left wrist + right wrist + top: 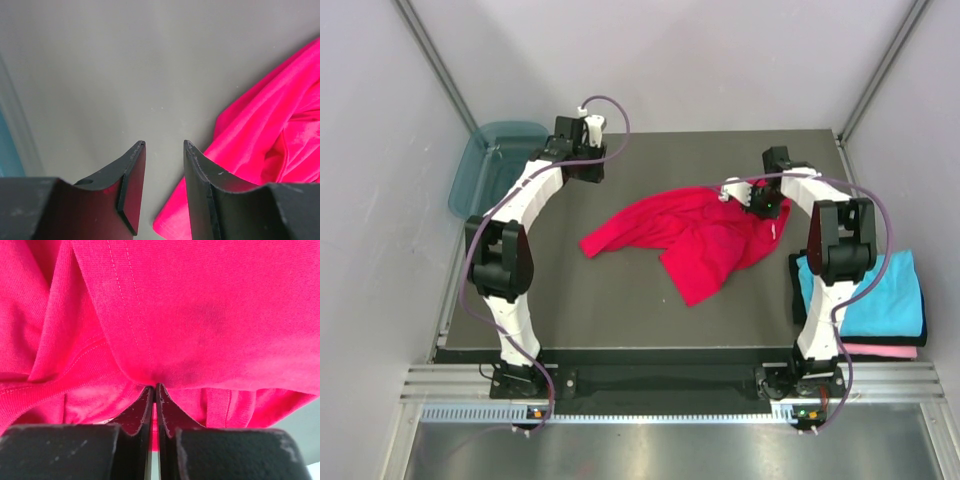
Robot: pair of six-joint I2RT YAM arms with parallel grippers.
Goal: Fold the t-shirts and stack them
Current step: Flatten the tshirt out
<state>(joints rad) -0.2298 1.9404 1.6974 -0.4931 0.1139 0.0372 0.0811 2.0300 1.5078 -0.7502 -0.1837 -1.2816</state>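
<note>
Bright, even light, faint soft shadows; red t-shirt (270, 130) oversaturated

The left arm (532, 192) and right arm (817, 320) wear white shells between bulky black joints. A purple cable (623, 118) loops along each. The fingers (131, 185) are scuffed matte-black wedges.

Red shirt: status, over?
Right fingers shut on red shirt, pinching a fold. Left fingers open over table, beside the cloth. Shirt crumpled, not yet folded. Nothing blocking.

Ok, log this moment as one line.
phase: grasping | right gripper: shut on red t-shirt | left gripper: open, empty, over table | cyan t-shirt: folded on black t-shirt
</note>
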